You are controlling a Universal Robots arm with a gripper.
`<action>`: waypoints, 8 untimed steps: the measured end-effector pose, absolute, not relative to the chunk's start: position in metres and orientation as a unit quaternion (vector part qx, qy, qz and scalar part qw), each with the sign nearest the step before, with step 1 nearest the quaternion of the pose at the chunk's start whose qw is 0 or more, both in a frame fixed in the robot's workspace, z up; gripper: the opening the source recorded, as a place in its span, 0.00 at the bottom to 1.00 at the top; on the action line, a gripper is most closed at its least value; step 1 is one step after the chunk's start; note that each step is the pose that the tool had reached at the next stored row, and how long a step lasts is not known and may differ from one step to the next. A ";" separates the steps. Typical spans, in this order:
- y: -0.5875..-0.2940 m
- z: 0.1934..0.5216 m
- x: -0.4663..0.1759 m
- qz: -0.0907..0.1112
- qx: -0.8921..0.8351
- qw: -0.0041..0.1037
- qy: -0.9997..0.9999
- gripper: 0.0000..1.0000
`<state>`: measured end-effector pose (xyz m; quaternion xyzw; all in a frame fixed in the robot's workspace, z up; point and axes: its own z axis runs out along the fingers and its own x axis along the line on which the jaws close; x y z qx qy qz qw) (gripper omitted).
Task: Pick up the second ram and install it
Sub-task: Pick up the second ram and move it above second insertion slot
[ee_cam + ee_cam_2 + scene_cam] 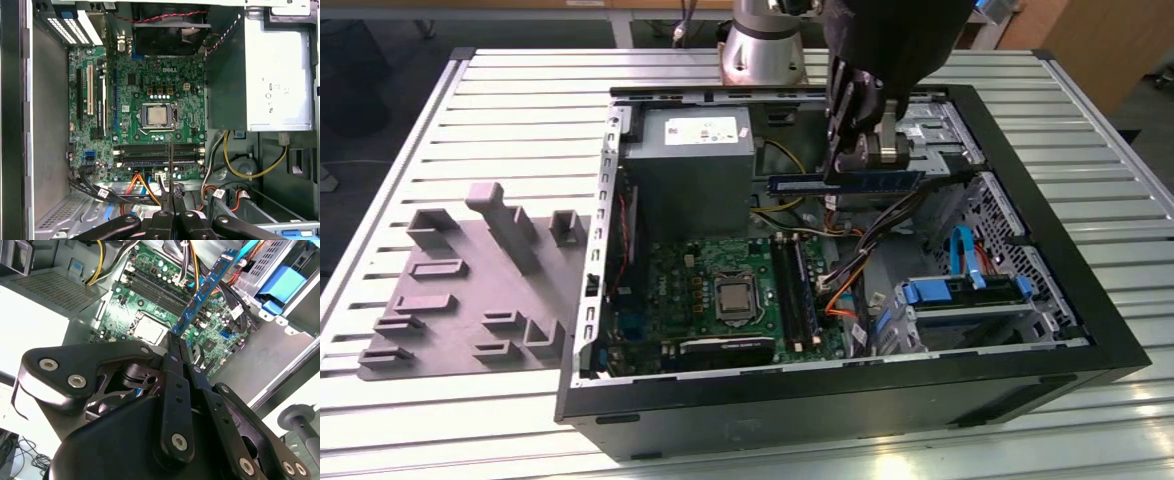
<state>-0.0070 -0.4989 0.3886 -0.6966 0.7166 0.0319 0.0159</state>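
The second ram [843, 183], a long, thin, dark memory stick with a bluish face, hangs level over the far part of the open black computer case [854, 405]. It is pinched near its middle between the narrowed fingers of the black gripper [861, 168]. Below lie the green motherboard [155, 85] and its long black memory slots [157, 152]. A grey metal power-supply box [687, 170] sits just to the exterior view's left of the stick. Farther left, outside the case, a light grey moulded tray [467, 290] lies on the slatted metal table [520, 80].

Pale slatted metal counter [520, 100] fills the exterior view, grey floor [354, 160] showing at the upper left of the frame, wooden cabinet [1081, 40] upper right.
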 end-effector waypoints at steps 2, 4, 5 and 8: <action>-0.499 0.389 -0.009 0.032 -0.697 0.016 0.717 0.12; -0.499 0.389 -0.012 0.032 -0.697 0.016 0.717 0.12; -0.499 0.389 -0.013 0.032 -0.697 0.016 0.717 0.12; -0.499 0.389 -0.017 0.032 -0.697 0.016 0.717 0.12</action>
